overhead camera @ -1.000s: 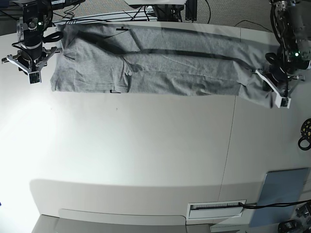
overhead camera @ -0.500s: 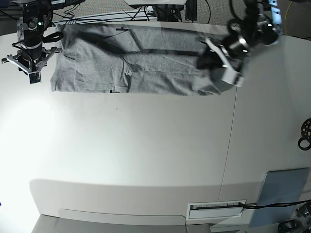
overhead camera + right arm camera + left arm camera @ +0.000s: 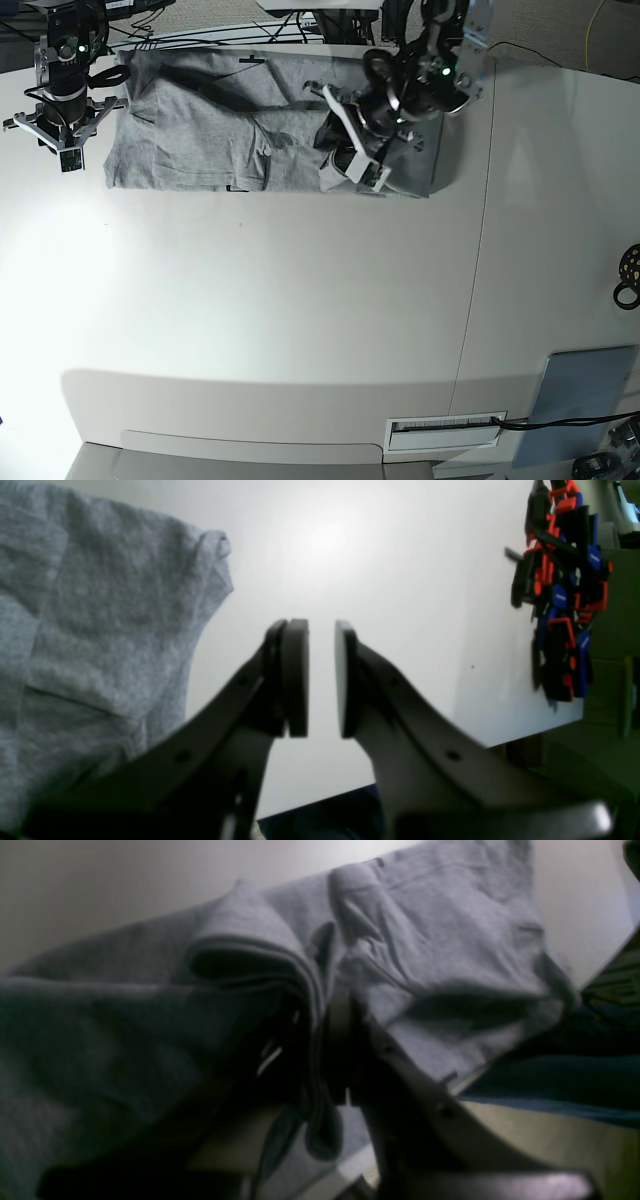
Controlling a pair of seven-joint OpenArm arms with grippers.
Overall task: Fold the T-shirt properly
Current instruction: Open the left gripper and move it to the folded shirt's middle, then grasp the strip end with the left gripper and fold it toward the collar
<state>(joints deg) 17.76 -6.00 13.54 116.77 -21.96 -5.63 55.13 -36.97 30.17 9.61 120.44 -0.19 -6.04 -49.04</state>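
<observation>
Now the left gripper, jaws clamped on bunched hem, carries the T-shirt across the far tabletop; layers could slip unevenly. Right gripper, jaws narrowly parted, holds nothing.

Both arms are black with a small green light near the wrist. The left end effector has dark fingers; the right end effector shows dark fingers with flat black pads and small screw holes.
</observation>
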